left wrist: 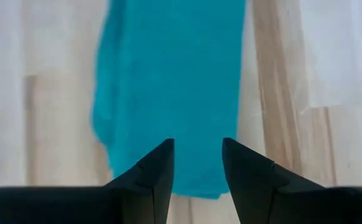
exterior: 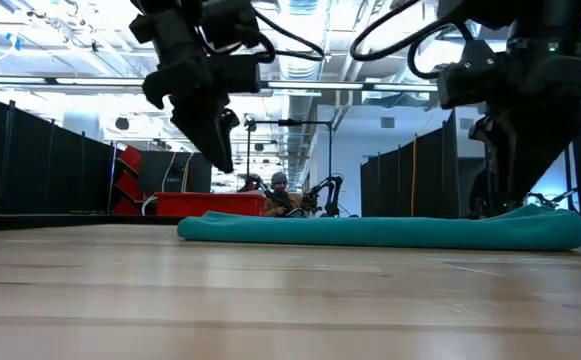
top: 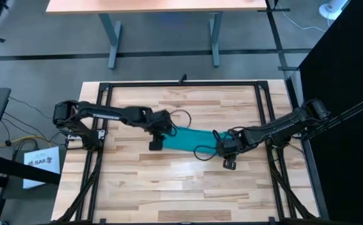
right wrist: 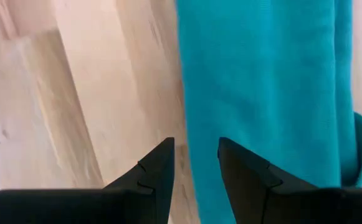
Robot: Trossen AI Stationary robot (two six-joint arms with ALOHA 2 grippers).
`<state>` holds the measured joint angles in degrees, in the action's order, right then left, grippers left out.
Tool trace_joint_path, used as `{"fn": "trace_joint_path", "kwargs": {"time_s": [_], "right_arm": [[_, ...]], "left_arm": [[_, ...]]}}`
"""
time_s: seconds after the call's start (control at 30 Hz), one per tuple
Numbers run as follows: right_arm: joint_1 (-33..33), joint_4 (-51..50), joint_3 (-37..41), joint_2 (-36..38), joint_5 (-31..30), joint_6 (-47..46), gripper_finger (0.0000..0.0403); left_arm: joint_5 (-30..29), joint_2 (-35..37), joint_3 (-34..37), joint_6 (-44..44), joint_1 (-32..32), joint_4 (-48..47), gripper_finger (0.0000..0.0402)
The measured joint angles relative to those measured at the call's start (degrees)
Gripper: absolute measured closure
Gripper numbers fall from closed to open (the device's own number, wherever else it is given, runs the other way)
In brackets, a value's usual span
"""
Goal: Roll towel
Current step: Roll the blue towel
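Towel: a plain teal soft cloth towel (top: 197,139) lies flat as a long narrow strip near the middle of the pale wooden plank table (top: 181,187), running between the two arms; in the low view it is a low teal band (exterior: 390,230) resting on the tabletop.

Towel ends: the left wrist view shows one end of the cloth (left wrist: 174,81) with a folded side edge; the right wrist view shows the cloth (right wrist: 261,87) with a small rolled or folded lip at one side.

Left gripper: the dark two-finger left gripper (top: 158,139) sits over the towel's left end, raised above the cloth in the low view (exterior: 220,140); its fingers stand apart with a gap between them (left wrist: 196,168), holding nothing.

Right gripper: the dark two-finger right gripper (top: 226,156) is at the towel's right end, just beside the cloth's edge; its fingers are also spread (right wrist: 194,168), with nothing between them.

Table frame: a black metal frame (top: 187,83) borders the tabletop.

Background: a person (exterior: 278,192) sits far off in the room beyond the table, by a red cabinet (exterior: 205,203).
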<state>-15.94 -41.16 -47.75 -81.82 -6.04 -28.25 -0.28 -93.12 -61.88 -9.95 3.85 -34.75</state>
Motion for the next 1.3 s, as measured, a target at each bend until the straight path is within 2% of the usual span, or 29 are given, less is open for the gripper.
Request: {"fn": "trace_joint_path", "kwargs": {"time_s": [0.17,0.47,0.6,1.0,1.3], "right_arm": [[-0.07,-0.1,0.0,0.0,0.08,-3.14,0.0275],[2.37,-1.35,0.0,0.0,0.08,-4.37,0.0186],[2.54,-2.94,0.02,0.0,0.08,-4.35,0.0162],[0.81,-2.33,8.15,0.0,0.12,-6.28,0.0158],[-1.72,6.28,10.36,0.07,1.12,-7.71,0.0159]], "left_arm": [[-5.05,-3.41,-4.1,-0.52,-2.53,-0.65,0.0272],[-7.3,-10.49,-4.82,-6.38,-1.4,-0.11,0.0215],[-8.93,-13.48,-4.78,-6.21,-1.32,1.22,0.0199],[-10.78,-15.63,-4.96,-4.03,-1.69,5.06,0.0196],[-11.13,-15.7,-4.89,-2.65,-1.98,4.49,0.0196]]}}
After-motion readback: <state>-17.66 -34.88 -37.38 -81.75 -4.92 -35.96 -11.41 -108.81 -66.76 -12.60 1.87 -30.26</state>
